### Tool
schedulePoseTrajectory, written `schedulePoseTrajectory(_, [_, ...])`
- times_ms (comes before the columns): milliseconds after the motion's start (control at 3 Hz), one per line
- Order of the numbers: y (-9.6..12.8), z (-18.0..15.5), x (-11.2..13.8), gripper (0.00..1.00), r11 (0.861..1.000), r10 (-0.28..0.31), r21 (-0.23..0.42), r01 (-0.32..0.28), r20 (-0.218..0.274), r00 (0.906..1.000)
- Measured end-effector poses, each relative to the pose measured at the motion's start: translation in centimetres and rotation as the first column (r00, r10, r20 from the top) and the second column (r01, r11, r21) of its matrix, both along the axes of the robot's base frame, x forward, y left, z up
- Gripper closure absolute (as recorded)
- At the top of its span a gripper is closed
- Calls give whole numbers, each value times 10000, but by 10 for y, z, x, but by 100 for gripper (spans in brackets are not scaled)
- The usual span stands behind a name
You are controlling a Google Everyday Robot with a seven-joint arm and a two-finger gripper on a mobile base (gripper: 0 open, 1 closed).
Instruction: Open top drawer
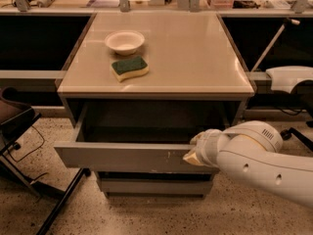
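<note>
The top drawer (122, 156) is a wide grey flat front with small white scratch marks right of centre. It stands pulled out from the cabinet, and its dark shallow interior (146, 131) shows behind the front. My gripper (194, 153) is at the right end of the drawer front, at its top edge, on the white arm (259, 160) that comes in from the right.
A lower grey drawer front (156, 186) sits shut beneath. On the beige cabinet top (195, 58) lie a white bowl (124, 41) and a green-and-yellow sponge (129, 68). A dark chair (14, 121) with legs stands at the left. A white object (291, 77) is at the right.
</note>
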State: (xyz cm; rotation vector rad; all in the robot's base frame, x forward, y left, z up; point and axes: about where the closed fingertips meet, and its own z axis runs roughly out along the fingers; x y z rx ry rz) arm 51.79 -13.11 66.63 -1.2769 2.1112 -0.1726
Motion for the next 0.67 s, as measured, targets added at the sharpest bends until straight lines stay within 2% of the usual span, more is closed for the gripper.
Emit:
schedulePoseTrajectory(333, [0, 1, -1, 100, 10000, 0, 0, 0, 0, 10000])
schedulePoseTrajectory(667, [-3, 1, -15, 100, 9999, -116, 87, 116, 2, 9999])
